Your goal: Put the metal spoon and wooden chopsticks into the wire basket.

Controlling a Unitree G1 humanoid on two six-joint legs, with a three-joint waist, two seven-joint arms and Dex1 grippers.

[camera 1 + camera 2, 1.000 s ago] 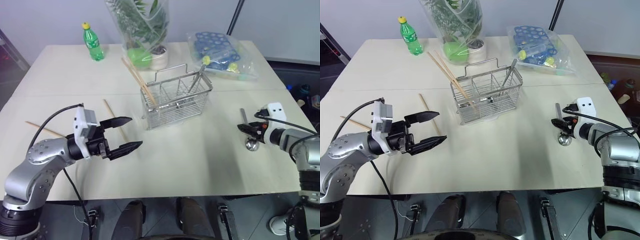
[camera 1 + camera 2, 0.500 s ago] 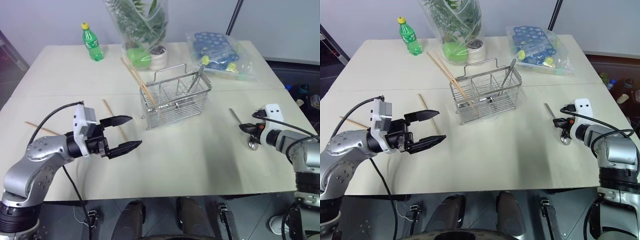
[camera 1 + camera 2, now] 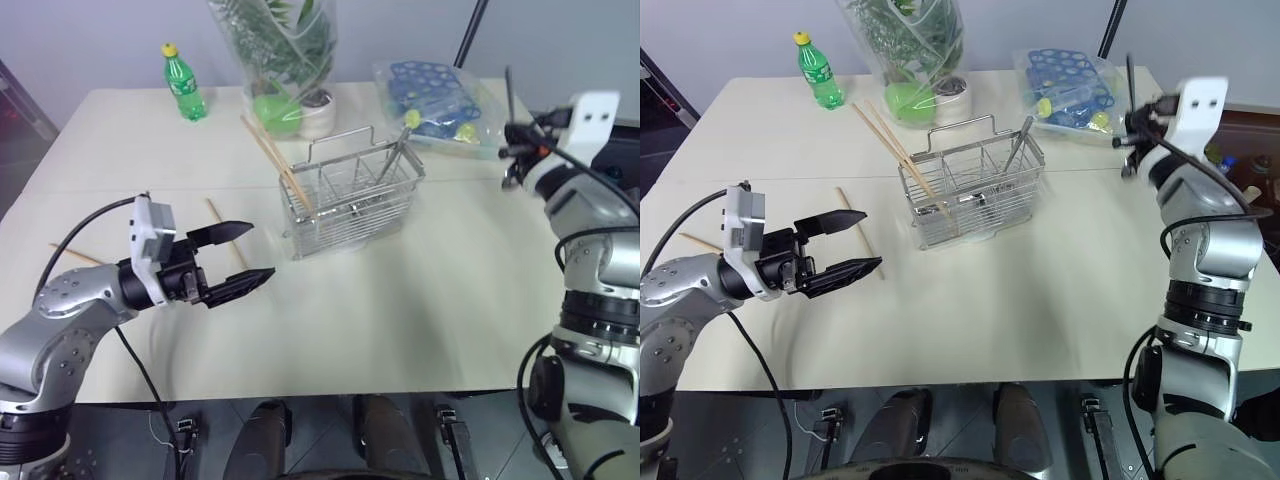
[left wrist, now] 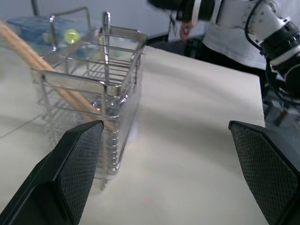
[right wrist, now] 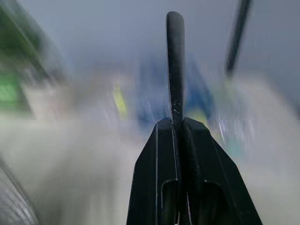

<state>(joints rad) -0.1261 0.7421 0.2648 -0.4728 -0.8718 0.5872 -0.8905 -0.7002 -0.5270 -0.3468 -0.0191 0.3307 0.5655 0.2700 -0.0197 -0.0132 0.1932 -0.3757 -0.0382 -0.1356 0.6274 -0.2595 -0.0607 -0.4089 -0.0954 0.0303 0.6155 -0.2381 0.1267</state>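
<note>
Metal spoon (image 5: 175,61) pinched upright between closed fingers of right gripper (image 3: 1132,122), raised above table (image 3: 420,300) right of wire basket (image 3: 350,195), wooden chopsticks (image 3: 272,155) leaned in basket, two chopsticks (image 3: 858,230) left on table, left gripper (image 3: 245,255) spread wide, nothing held.

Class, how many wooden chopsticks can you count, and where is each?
4: two chopsticks leaning in the wire basket, one and another lying on the table.

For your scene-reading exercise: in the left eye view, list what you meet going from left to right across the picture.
Green bottle → left gripper → wire basket → bag of blue items → right gripper, shut on the metal spoon.
</note>
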